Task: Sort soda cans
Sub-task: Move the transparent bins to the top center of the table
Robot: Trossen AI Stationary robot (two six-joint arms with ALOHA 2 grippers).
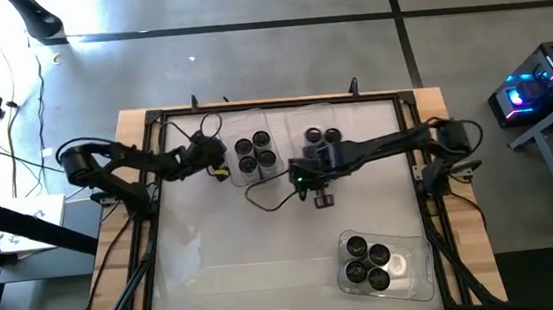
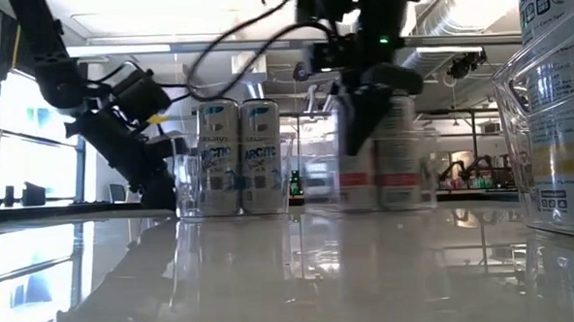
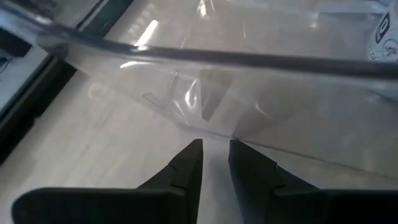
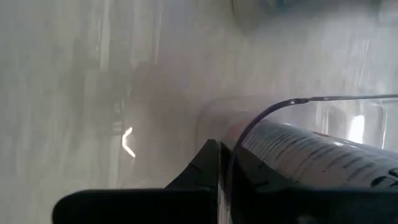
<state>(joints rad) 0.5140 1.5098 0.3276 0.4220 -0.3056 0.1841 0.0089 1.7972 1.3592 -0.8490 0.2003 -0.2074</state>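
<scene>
Four soda cans (image 1: 254, 153) stand in a clear bin (image 1: 238, 178) at the far left of the mat, and two more soda cans (image 1: 323, 136) stand just to its right. My left gripper (image 1: 223, 170) is beside that bin's left wall. In the left wrist view its fingers (image 3: 215, 152) show a narrow gap with nothing between them. My right gripper (image 1: 322, 200) hangs shut over the mat, just near of the two cans, pointing steeply down. A can's printed side (image 4: 311, 155) shows past its finger. My left gripper has its fingertips close to the lower corner of the clear bin's wall (image 3: 214, 127). It comes at the wall slanting down from the table's left. Whether the fingertips touch the wall, I cannot tell.
A second clear bin (image 1: 421, 263) at the near right holds several cans (image 1: 370, 260). A dark cable (image 1: 266, 204) loops over the mat below the right wrist. The white mat is bare at its near left and centre. A black frame (image 1: 149, 186) borders the table.
</scene>
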